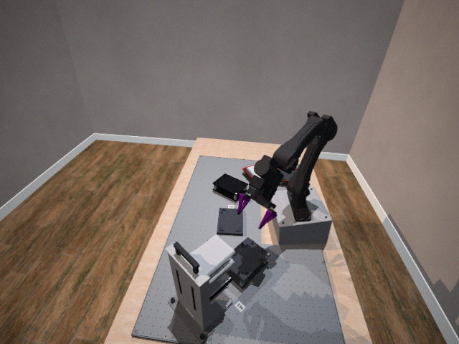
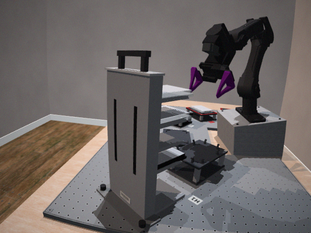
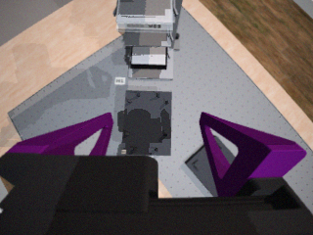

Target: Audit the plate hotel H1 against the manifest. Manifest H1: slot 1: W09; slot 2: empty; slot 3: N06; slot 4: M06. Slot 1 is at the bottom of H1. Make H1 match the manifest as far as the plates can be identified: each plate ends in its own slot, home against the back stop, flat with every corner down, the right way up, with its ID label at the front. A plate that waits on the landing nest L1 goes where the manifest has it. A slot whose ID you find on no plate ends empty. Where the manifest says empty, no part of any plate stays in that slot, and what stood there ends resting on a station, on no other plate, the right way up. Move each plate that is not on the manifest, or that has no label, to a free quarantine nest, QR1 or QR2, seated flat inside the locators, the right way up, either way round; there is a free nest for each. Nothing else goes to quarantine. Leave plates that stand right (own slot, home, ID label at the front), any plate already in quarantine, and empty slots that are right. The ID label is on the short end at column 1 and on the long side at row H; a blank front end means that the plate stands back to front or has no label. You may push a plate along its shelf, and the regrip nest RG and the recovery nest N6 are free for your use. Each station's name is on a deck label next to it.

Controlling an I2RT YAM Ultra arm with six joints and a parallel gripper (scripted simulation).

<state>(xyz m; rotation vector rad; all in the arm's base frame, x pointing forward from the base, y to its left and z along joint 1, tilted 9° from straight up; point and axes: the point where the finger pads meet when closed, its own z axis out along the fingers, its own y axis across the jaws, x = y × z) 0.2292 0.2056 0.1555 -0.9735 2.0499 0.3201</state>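
The grey perforated bench (image 1: 296, 307) carries every station, so all of them lie inside one arm's sweep. At its near left stands the tall grey plate hotel with a black carry handle (image 2: 130, 120), its open shelf fronts turned toward the arm so plates can slide in and out. A pale plate (image 2: 174, 90) sits on the top shelf and another pale-fronted plate (image 2: 170, 155) on a low shelf; their labels are too small to read.

The black six-joint arm (image 1: 303, 147) rises from a grey block pedestal (image 1: 322, 233) at the far right. Just in front of the hotel stands a black raised nest with locator pins (image 2: 203, 153), with nothing seated on it. A flat dark grey nest (image 1: 230, 221) lies further back, and a red-edged nest holding a white plate (image 2: 202, 109) sits at the far end, out of the traffic.

The purple-fingered tool (image 2: 212, 84) hangs high above the bench with its fingers fully apart and nothing between them, its wrist camera looking down on the black raised nest.
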